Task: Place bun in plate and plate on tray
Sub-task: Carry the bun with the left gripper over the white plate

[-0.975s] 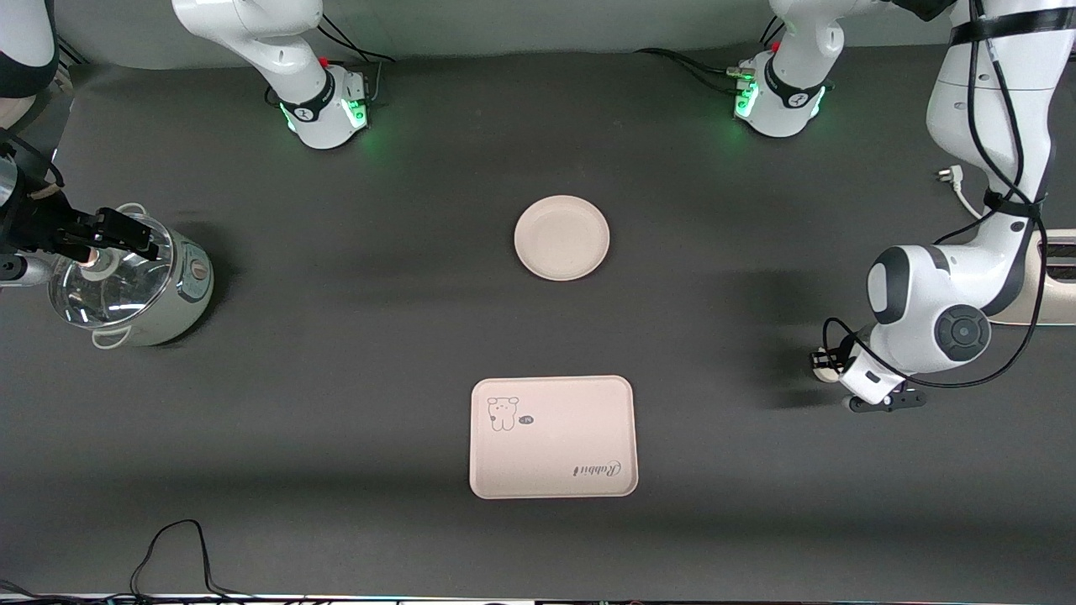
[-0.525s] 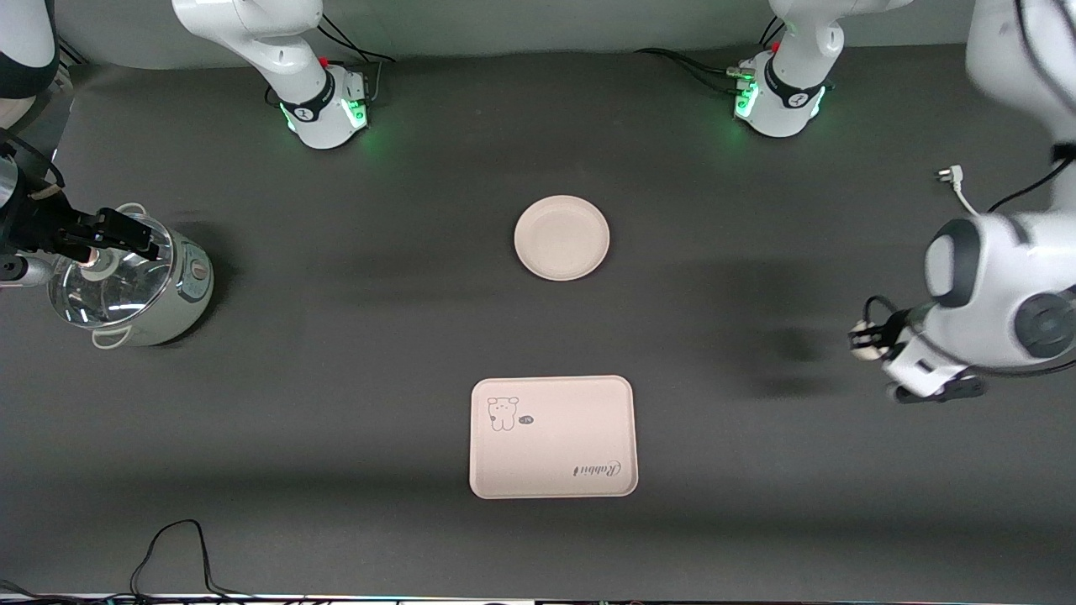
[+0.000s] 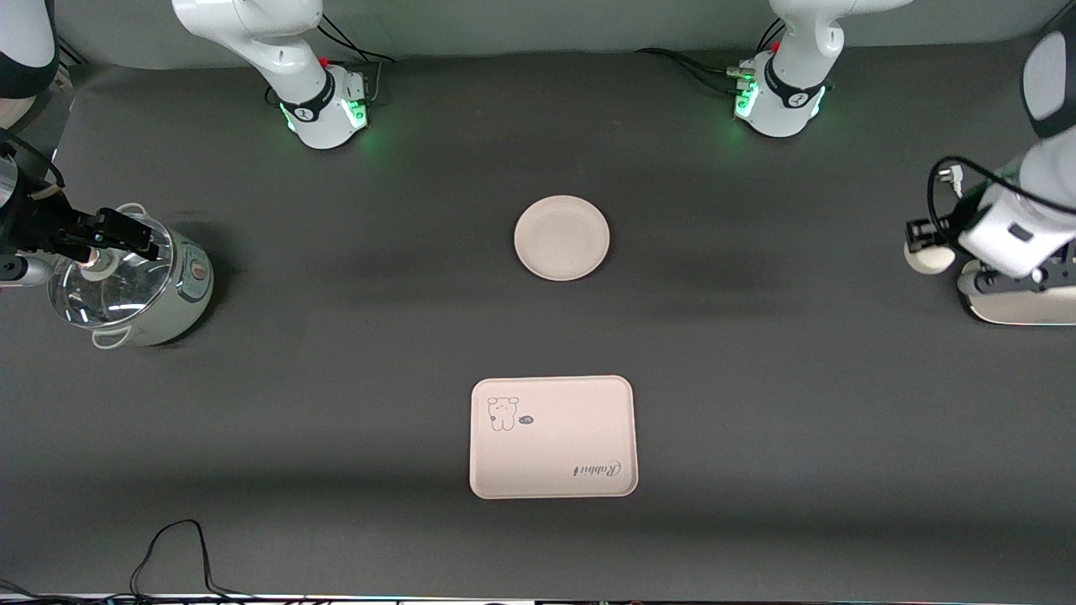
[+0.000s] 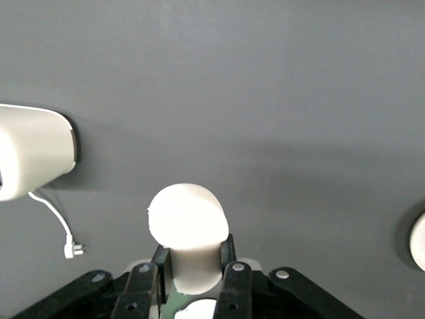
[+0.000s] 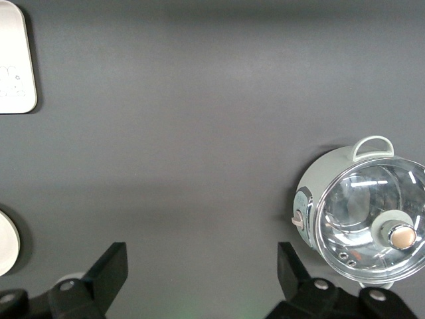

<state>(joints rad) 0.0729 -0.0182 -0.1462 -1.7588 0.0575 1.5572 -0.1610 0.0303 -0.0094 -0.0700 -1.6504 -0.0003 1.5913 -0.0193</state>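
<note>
My left gripper (image 3: 923, 242) is shut on the off-white bun (image 3: 930, 259) and holds it in the air at the left arm's end of the table. In the left wrist view the bun (image 4: 186, 218) sticks out between the fingers (image 4: 231, 256) of the gripper (image 4: 192, 258). The round cream plate (image 3: 561, 238) lies bare at the table's middle. The Rabbit tray (image 3: 552, 437) lies nearer the front camera than the plate. My right gripper (image 3: 108, 233) is open and empty in the air by the pot; its wrist view (image 5: 202, 274) shows bare table between the jaws.
A pale green pot with a glass lid (image 3: 126, 281) stands at the right arm's end. A white appliance (image 3: 1021, 309) and a white plug with its cable (image 3: 948, 176) lie at the left arm's end, beside the left gripper.
My left gripper has carried the bun up and toward the left arm's end of the table, over the white appliance's edge. The right arm has not moved.
</note>
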